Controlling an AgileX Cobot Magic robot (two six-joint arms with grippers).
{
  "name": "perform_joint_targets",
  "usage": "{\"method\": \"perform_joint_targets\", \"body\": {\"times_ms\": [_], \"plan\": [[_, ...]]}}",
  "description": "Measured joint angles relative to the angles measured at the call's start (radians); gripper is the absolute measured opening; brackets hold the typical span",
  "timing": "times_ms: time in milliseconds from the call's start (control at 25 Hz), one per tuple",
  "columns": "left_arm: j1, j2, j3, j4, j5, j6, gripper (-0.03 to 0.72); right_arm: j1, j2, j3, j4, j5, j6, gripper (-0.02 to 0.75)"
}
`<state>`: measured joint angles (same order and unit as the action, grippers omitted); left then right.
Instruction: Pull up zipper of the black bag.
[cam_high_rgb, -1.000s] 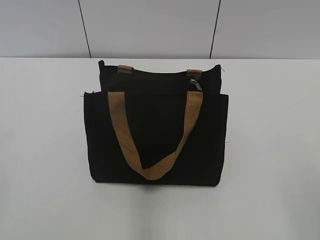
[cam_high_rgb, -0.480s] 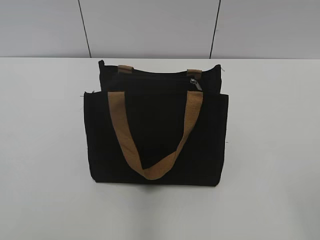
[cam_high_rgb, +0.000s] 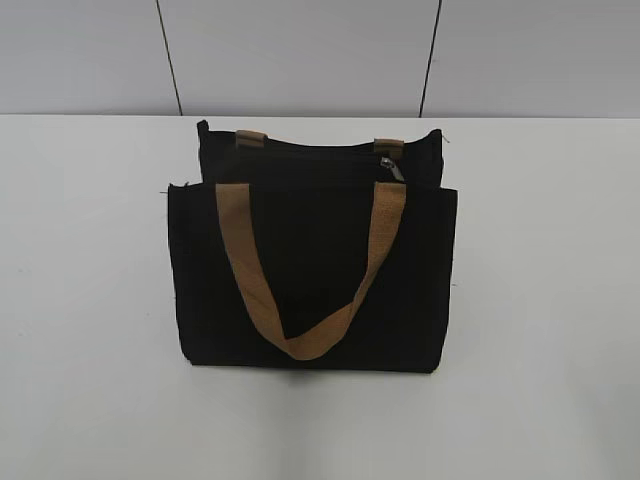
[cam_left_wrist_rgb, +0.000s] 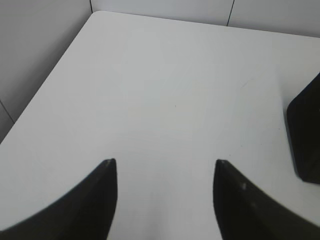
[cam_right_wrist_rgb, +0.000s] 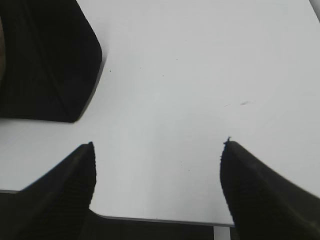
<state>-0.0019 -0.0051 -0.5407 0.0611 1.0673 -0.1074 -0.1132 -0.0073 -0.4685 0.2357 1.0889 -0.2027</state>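
Exterior view: black bag (cam_high_rgb: 310, 270) stands upright at centre of the white table (cam_high_rgb: 90, 300), front panel facing the camera, top edge toward 12 o'clock. One tan strap handle (cam_high_rgb: 300, 270) drapes down the front in a U, its low point toward 6 o'clock. Two short tan stubs of the rear handle (cam_high_rgb: 251, 138) poke out at the top edge, at about 11 and 1 o'clock of the bag. Zipper (cam_high_rgb: 391, 167) pull tab, small and silver-grey, sits near the bag's top right, about 1 o'clock, just above the right leg of the front strap. The zipper line itself is hard to trace against black fabric, possibly running left from the tab. Grey panelled wall (cam_high_rgb: 300, 55) behind. No arm in this view.

Left wrist view: left gripper (cam_left_wrist_rgb: 165, 200) at 6 o'clock, fingers spread wide apart, nothing between them, bare table under it. A corner of the black bag (cam_left_wrist_rgb: 305, 135) shows at 3 o'clock, well apart from the fingers.

Right wrist view: right gripper (cam_right_wrist_rgb: 157, 195) at 6 o'clock, fingers wide apart, holding nothing, over the table near its front edge. Black bag (cam_right_wrist_rgb: 45, 60) corner at 10 o'clock, apart from the fingertips.
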Motion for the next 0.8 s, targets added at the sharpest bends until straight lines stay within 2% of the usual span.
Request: {"method": "perform_joint_targets", "body": {"times_ms": [320, 520, 680, 800], "plan": [[0.000, 0.000, 0.000, -0.050, 0.000, 0.000, 0.413, 0.000, 0.000, 0.000, -0.009, 0.000, -0.001, 0.587], [0.000, 0.000, 0.001, -0.152, 0.000, 0.100, 0.403, 0.000, 0.000, 0.000, -0.074, 0.003, -0.001, 0.587], [0.000, 0.000, 0.002, -0.169, 0.000, 0.124, 0.401, 0.000, 0.000, 0.000, -0.076, 0.004, 0.000, 0.587], [0.000, 0.000, 0.002, -0.170, 0.000, 0.127, 0.401, 0.041, 0.000, 0.000, -0.076, 0.004, 0.000, 0.587]]}}
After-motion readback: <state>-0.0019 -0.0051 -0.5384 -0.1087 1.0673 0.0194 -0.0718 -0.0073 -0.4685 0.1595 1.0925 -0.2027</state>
